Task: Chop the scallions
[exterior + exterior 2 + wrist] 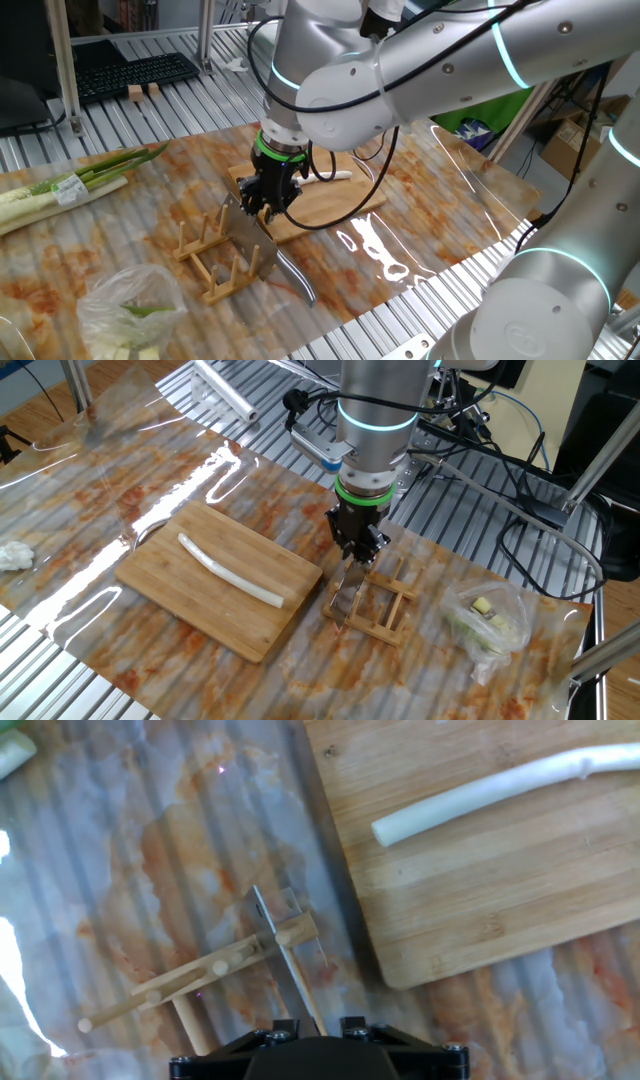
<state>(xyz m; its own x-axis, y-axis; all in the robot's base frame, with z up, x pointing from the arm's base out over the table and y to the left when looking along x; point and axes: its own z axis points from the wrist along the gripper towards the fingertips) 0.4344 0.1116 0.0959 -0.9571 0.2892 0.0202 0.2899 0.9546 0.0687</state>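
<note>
In the other fixed view, going from the left, the wooden cutting board (215, 585) lies on the patterned table cover (90, 480), and the scallion (228, 568), one whole curved white stalk, rests along the middle of it, uncut. Just right of the board stands a small wooden rack (375, 605) that carries the knife (245, 232), its blade upright in the slots and the handle sticking out sideways. The gripper (358, 548) hangs straight down over the blade. Its fingers are still above the blade, and the knife is not yet held: the hand view shows only the blade's thin edge running up between the finger bases. Farthest right lies a clear plastic bag (485, 620) of green bits.

The main risk, as I judge it, is a loose or off-centre hold: the knife could swivel or slip on lifting. The blade could also catch in the rack's pegs and drag the light rack up or tip it toward the board.
</note>
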